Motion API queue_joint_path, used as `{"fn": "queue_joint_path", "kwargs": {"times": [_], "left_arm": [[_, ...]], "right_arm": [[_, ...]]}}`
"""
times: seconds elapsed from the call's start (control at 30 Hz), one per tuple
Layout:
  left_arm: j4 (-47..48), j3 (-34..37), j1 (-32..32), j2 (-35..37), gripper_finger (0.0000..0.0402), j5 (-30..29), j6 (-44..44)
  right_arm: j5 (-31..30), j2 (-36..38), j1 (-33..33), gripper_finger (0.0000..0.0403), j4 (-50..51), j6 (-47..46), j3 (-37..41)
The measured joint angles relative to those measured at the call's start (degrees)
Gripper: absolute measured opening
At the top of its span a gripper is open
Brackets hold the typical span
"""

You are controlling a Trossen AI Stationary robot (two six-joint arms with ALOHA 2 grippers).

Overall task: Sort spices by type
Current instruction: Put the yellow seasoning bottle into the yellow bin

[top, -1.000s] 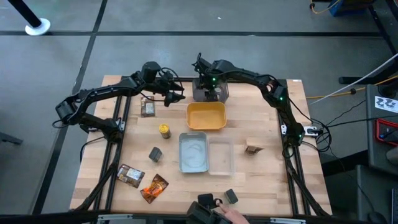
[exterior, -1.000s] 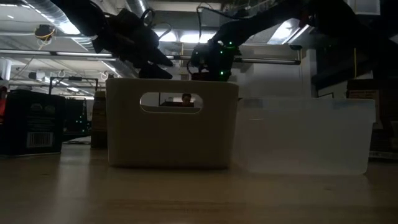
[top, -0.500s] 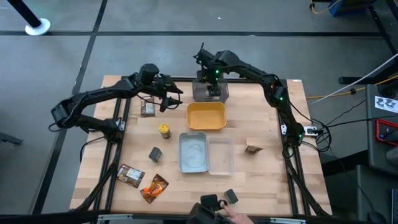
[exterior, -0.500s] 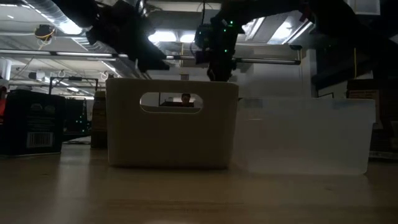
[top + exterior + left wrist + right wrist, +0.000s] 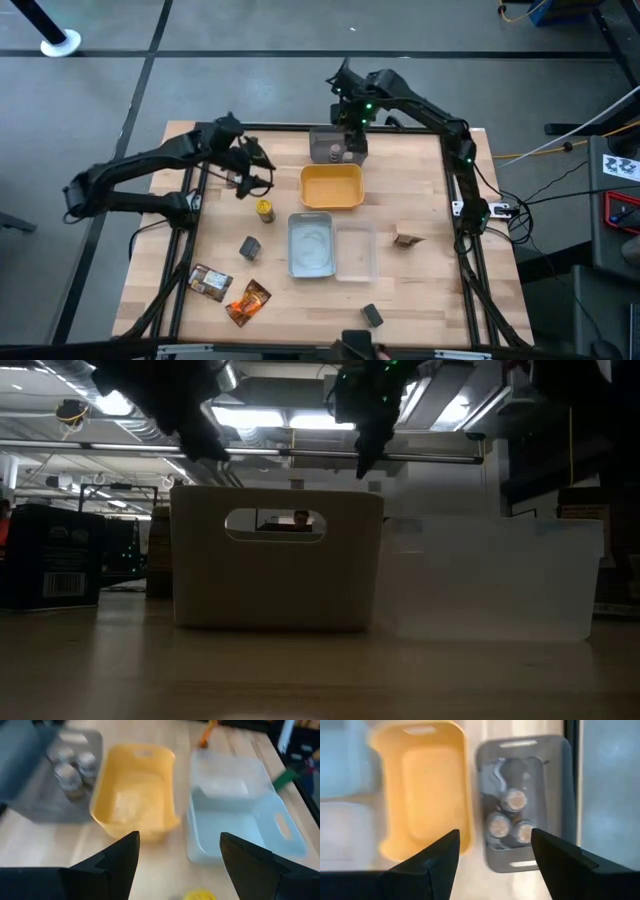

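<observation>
In the high view, three small round brown jars (image 5: 514, 800) stand in the grey tray (image 5: 338, 147) at the far edge. My right gripper (image 5: 347, 118) hangs open above that tray, touching nothing. My left gripper (image 5: 252, 178) is open over the table's left part, just far of the yellow-lidded jar (image 5: 264, 209), whose lid (image 5: 199, 895) peeks in between its fingers in the left wrist view. One dark cube (image 5: 250, 247) sits left of the pale-blue tray (image 5: 310, 245), another (image 5: 371, 316) near the near edge. A brown packet (image 5: 210, 283) and an orange packet (image 5: 248, 302) lie flat near-left.
The yellow tray (image 5: 331, 187) sits just near of the grey one. A clear tray (image 5: 356, 250) adjoins the pale-blue tray on its right. A small brown item (image 5: 406, 239) lies right of the clear tray. In the low view, the pale tray (image 5: 275, 560) stands in the middle, behind bare table top.
My right gripper has risen out of the grey tray and drawn toward the far edge, leaving the jars standing there. My left gripper has swung toward the table's left and near, toward the yellow-lidded jar. A person's hand at the near edge has withdrawn.
</observation>
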State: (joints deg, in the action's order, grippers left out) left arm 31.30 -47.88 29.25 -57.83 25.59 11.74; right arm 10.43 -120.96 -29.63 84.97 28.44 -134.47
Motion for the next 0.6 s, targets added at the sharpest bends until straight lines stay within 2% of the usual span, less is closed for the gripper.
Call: {"fn": "queue_joint_path", "kwargs": {"times": [0.17, 0.27, 0.37, 0.6], "left_arm": [[10.5, 0.0, -2.7, 1.0, 0.0260, -1.1, 0.0], [15.1, 0.0, -3.9, 1.0, 0.0260, -4.4, -0.6], [17.5, 0.0, -4.7, 1.0, 0.0260, -7.0, -1.3], [20.3, 1.7, -7.2, 0.8, 0.0260, -7.2, -4.1]], "right_arm": [[7.3, 1.5, 0.0, 0.0246, 2.9, -1.4, 0.0], [10.6, 1.7, 0.1, 0.0246, 4.2, -1.5, 0.0], [10.8, 1.7, 0.1, 0.0246, 5.1, -1.5, 0.0], [10.5, 2.7, 0.4, 0.0246, 5.1, -4.1, 0.0]]}}
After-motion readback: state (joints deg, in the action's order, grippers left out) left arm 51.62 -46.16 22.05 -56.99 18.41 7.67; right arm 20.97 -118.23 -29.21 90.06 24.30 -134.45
